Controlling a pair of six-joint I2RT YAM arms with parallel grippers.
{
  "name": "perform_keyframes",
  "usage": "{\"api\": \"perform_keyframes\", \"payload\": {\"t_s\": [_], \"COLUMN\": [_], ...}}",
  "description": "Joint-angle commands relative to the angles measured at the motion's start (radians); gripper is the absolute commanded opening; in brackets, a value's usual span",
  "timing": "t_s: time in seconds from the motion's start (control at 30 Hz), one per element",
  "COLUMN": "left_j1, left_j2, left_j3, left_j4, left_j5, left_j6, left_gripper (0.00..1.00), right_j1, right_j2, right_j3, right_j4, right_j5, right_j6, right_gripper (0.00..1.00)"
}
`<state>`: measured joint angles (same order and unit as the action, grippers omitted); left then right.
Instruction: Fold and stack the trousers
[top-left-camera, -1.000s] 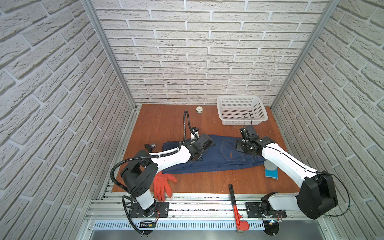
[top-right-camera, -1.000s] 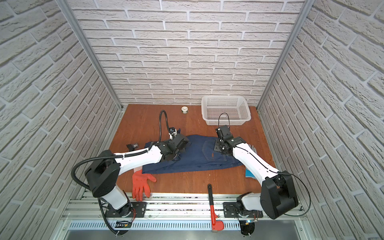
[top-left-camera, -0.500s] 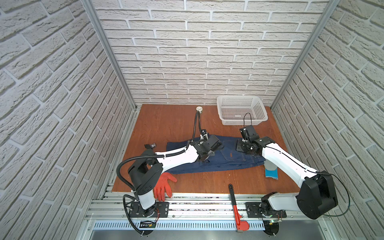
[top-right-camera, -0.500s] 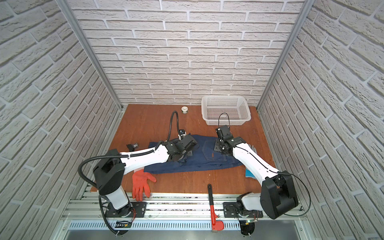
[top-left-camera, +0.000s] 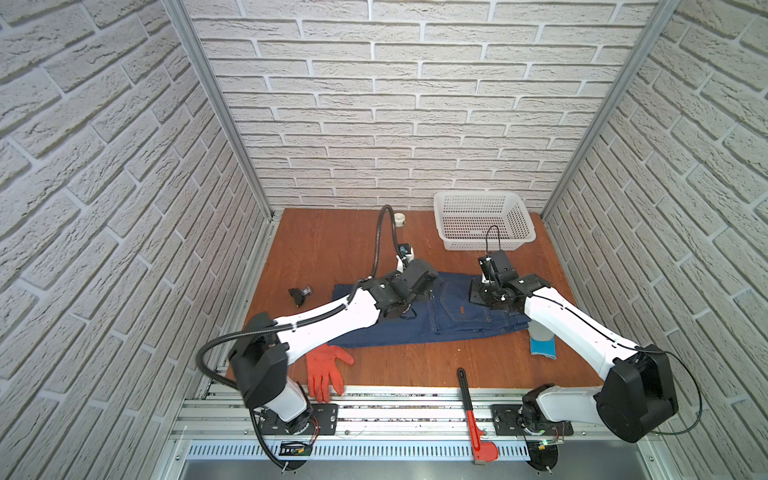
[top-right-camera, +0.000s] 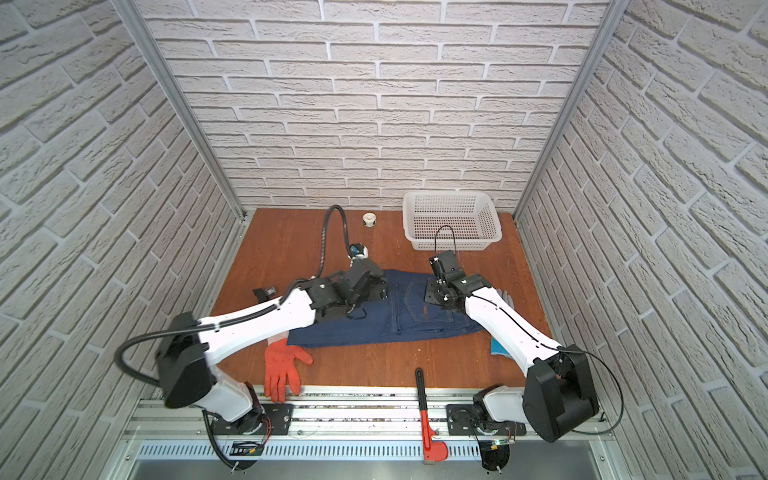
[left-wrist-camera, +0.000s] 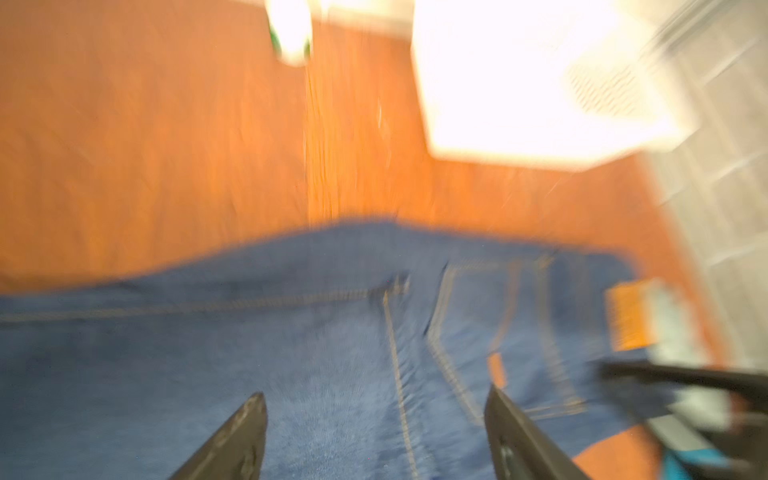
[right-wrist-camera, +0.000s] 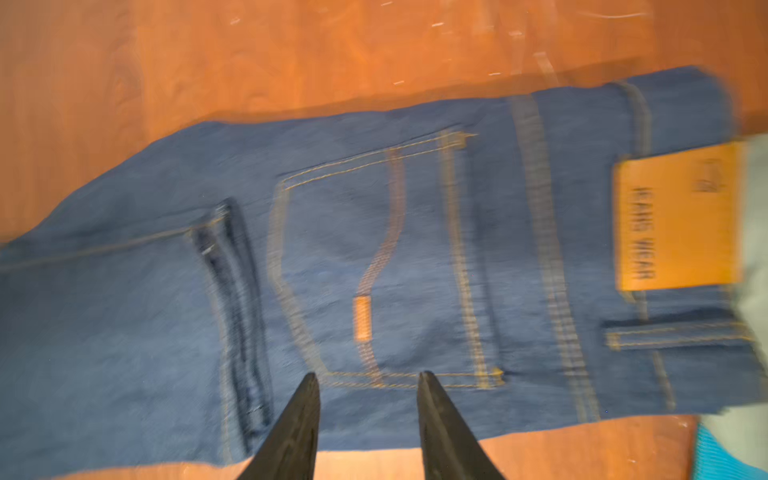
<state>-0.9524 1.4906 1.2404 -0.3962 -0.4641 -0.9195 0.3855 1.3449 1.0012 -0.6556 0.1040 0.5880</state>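
The trousers (top-left-camera: 461, 324) (top-right-camera: 419, 320) are dark blue jeans lying flat on the wooden table, back pocket with a small orange tag (right-wrist-camera: 362, 319) facing up. My left gripper (top-left-camera: 433, 290) (top-right-camera: 384, 291) hovers over their middle, by the far edge. In the blurred left wrist view it (left-wrist-camera: 376, 395) is open wide, with only denim (left-wrist-camera: 249, 345) under it. My right gripper (top-left-camera: 478, 294) (top-right-camera: 432, 296) is over the waist end. In the right wrist view its jaws (right-wrist-camera: 366, 375) stand apart above the pocket's edge, holding nothing. A tan waist patch (right-wrist-camera: 677, 216) shows there.
A white basket (top-left-camera: 482, 224) stands at the back right, a small white roll (top-left-camera: 400, 219) beside it. An orange glove (top-left-camera: 324, 370) lies at the front left, a grey-and-blue glove (top-left-camera: 542, 343) right of the jeans, a red-handled tool (top-left-camera: 473, 415) over the front edge, a small black part (top-left-camera: 300, 294) left.
My left gripper has moved right along the trousers and gone from shut to wide open. The right gripper has stayed over the waist end.
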Motion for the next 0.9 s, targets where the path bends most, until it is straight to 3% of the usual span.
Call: {"api": "perform_keyframes", "payload": {"t_s": [0.0, 0.27, 0.47, 0.73, 0.87], "left_j1": [0.085, 0.415, 0.642, 0.803, 0.835], "left_j2": [-0.127, -0.353, -0.376, -0.296, -0.233], "left_j3": [-0.092, -0.360, -0.498, -0.592, -0.603], "left_j4": [-0.070, -0.106, -0.058, 0.024, 0.050], "left_j5": [-0.073, 0.170, 0.429, 0.651, 0.694], "left_j6": [0.034, 0.102, 0.194, 0.234, 0.250], "left_gripper": [0.82, 0.86, 0.87, 0.88, 0.89], "right_j1": [0.103, 0.185, 0.185, 0.185, 0.185], "right_j2": [0.065, 0.280, 0.383, 0.416, 0.438], "right_j3": [0.068, 0.115, 0.142, 0.123, 0.120], "right_j4": [0.014, 0.097, 0.127, 0.146, 0.163], "right_j5": [-0.018, -0.077, -0.112, -0.122, -0.140], "right_j6": [0.001, 0.033, 0.016, 0.017, 0.022], "right_gripper": [0.42, 0.46, 0.47, 0.46, 0.45]}}
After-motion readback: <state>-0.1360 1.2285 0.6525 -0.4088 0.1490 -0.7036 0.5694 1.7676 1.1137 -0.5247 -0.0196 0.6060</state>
